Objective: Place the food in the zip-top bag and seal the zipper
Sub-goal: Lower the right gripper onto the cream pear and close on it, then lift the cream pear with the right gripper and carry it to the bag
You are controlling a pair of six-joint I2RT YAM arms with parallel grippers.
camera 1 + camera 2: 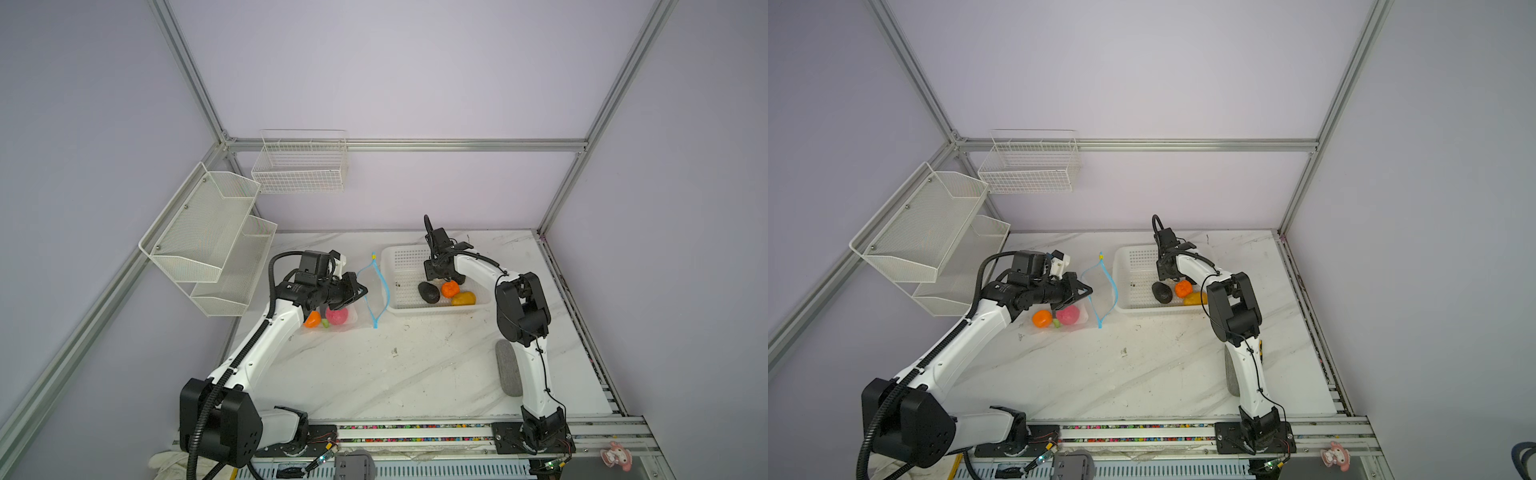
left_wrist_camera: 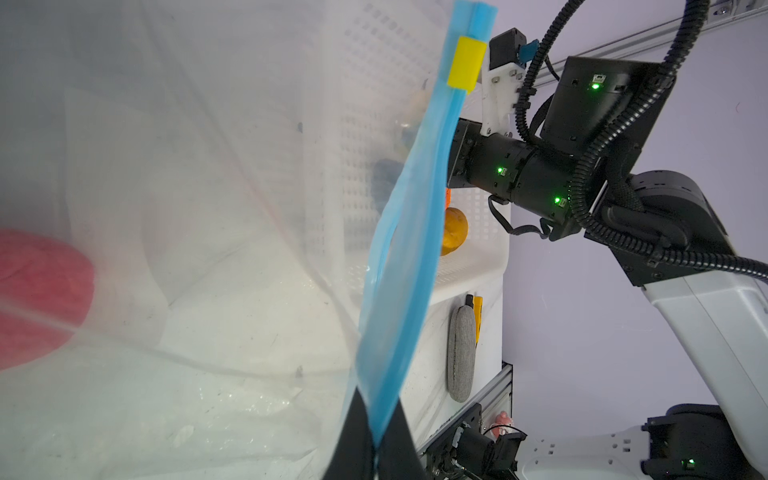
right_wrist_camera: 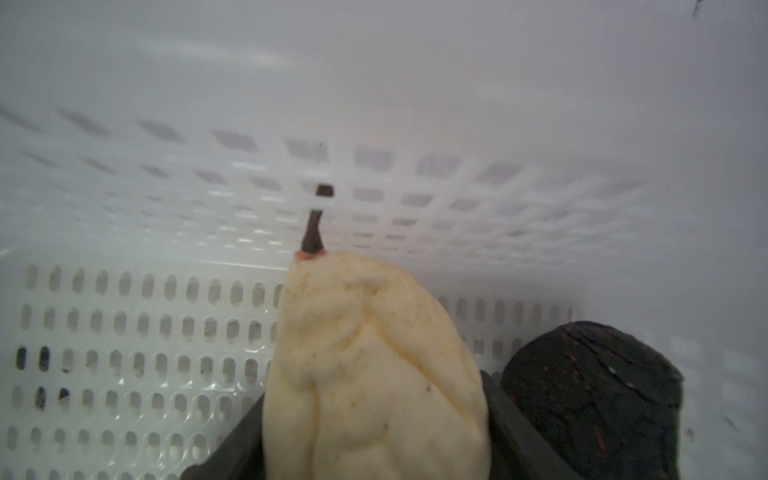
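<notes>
Cream pear (image 3: 365, 332) sits clamped in the right gripper (image 3: 374, 399), black lump (image 3: 594, 395) just beside it in the basket (image 3: 124, 332). Opposite, the left gripper (image 2: 376, 440) pinches the zipper (image 2: 411, 232) of the bag (image 2: 208, 187).

Pink ball (image 2: 37, 291) cut off at edge; pear (image 3: 374, 374) base cropped.

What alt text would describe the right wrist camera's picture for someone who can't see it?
A cream pear sits between the dark fingers of the right gripper, inside a white perforated basket. A black lumpy fruit lies beside it.
</notes>
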